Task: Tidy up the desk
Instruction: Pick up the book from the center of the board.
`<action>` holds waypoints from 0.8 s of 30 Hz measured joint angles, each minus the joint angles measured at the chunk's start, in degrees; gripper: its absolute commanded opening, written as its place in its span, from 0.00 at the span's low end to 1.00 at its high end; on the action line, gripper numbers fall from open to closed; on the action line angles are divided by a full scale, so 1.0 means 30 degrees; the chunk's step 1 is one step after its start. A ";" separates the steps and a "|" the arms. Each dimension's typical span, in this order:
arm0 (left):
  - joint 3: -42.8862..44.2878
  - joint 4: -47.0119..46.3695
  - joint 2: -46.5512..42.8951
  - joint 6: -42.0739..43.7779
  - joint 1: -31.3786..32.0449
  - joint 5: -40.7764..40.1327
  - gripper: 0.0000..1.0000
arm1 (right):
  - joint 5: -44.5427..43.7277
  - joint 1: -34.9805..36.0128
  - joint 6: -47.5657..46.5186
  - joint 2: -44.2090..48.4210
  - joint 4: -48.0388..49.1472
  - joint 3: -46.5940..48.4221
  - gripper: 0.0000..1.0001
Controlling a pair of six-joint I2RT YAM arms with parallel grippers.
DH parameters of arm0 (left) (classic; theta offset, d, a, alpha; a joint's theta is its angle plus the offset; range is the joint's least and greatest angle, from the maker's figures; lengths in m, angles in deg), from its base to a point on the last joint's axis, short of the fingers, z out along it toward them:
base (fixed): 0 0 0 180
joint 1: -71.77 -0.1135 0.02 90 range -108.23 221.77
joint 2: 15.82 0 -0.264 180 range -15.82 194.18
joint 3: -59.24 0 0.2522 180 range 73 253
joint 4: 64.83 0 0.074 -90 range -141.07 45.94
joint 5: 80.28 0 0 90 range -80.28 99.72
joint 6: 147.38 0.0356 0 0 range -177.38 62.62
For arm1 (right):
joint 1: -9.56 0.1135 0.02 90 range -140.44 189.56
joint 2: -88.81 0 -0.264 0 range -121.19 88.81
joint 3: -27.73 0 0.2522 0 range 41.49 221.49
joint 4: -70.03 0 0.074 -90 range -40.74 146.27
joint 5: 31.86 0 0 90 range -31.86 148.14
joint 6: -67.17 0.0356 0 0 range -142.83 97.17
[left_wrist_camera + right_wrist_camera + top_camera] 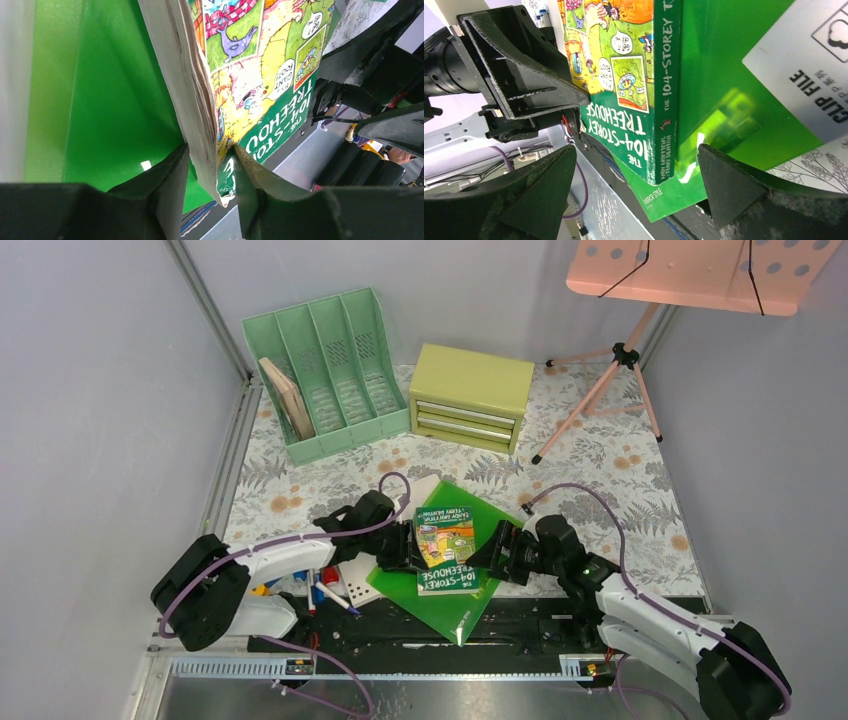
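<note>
The desk (600,460) has a pale fern-print covering. A green clip file (450,615) lies at its near middle, with a book, "The 104-Storey Treehouse" (445,540), on top. My left gripper (410,555) is at the book's left edge. In the left wrist view it (212,170) is shut on the book's (260,75) near corner, page edge raised off the file (110,90). My right gripper (485,558) is at the book's right edge. In the right wrist view it (636,175) is open wide, its jaws to either side of the spine corner (664,100) and the file (724,75), touching neither.
A mint-green magazine rack (325,370) holding a brown book (285,395) stands at the back left. A yellow-green drawer chest (470,395) stands behind the file. A pink music stand (610,380) is at the back right. Pens and white paper (335,590) lie under my left arm.
</note>
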 measured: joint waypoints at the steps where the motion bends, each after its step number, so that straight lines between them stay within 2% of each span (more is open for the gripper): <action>1: 0.0000 -0.0087 0.0102 -0.0015 0.0000 0.0007 0.34 | 0.0073 0.0000 0.0080 -0.0189 0.0277 -0.0036 0.99; 8: 0.0000 -0.0248 0.0270 -0.0022 -0.0015 0.0015 0.21 | 0.0743 0.0000 0.0510 -0.1894 0.2594 -0.0408 0.99; 15: 0.0000 -0.0605 0.0532 -0.0022 -0.0022 0.0109 0.13 | 0.1552 0.0000 0.0860 -0.3985 0.5049 -0.0459 0.99; 24: -0.0153 -0.1071 0.0663 -0.0022 -0.0087 0.0313 0.10 | 0.3126 -0.0022 0.1989 -0.7176 1.0433 -0.1253 0.94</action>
